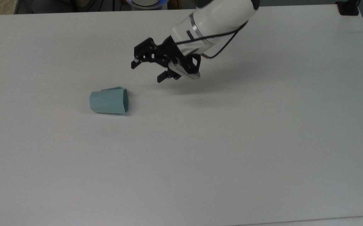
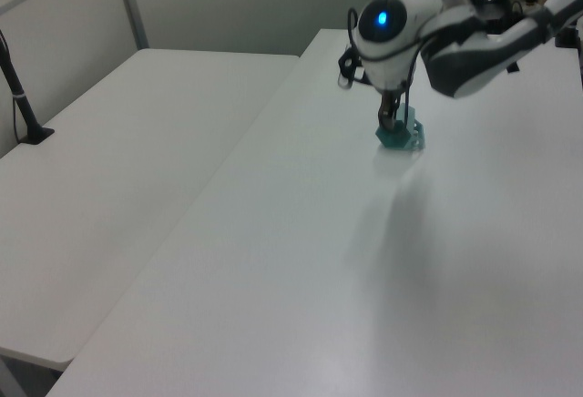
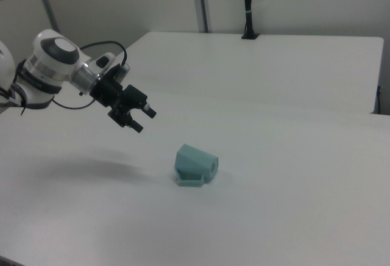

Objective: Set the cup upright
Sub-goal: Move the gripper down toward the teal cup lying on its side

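Observation:
The pale teal faceted cup [image 1: 108,101] lies on its side on the white table [image 1: 231,150]. Its polygonal rim faces the top view's right and its handle is on the far side. My gripper [image 1: 146,72] hovers open above the table, up and to the right of the cup's rim in the top view, with nothing between its fingers. In the right view the gripper [image 3: 145,120] hangs up and to the left of the cup [image 3: 195,163], apart from it. In the left view the gripper [image 2: 392,117] overlaps the cup [image 2: 407,137] and hides part of it.
A black clamp [image 1: 348,8] sits at the table's far right corner in the top view. A second white table [image 2: 137,142] adjoins on the left view's left, with a black post [image 2: 23,96] on it. A black pole [image 3: 247,10] stands on the far table's back edge in the right view.

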Tool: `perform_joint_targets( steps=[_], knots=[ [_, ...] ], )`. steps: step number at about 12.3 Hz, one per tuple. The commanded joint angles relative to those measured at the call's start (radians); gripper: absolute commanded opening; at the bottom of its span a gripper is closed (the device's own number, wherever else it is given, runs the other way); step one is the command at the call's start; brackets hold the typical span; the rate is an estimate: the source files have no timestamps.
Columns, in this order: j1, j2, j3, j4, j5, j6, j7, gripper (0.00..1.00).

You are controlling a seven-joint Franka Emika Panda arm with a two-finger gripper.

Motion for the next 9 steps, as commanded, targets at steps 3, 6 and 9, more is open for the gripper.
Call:
perform_joint_targets(
  steps=[3, 6, 9],
  knots=[
    [-0.007, 0.08, 0.033, -0.032, -0.161, 0.02, 0.071, 1.0],
    [-0.05, 0.134, 0.033, -0.041, -0.201, 0.022, 0.073, 1.0],
    [-0.076, 0.154, 0.035, -0.074, -0.282, 0.043, 0.134, 1.0]
  ],
)
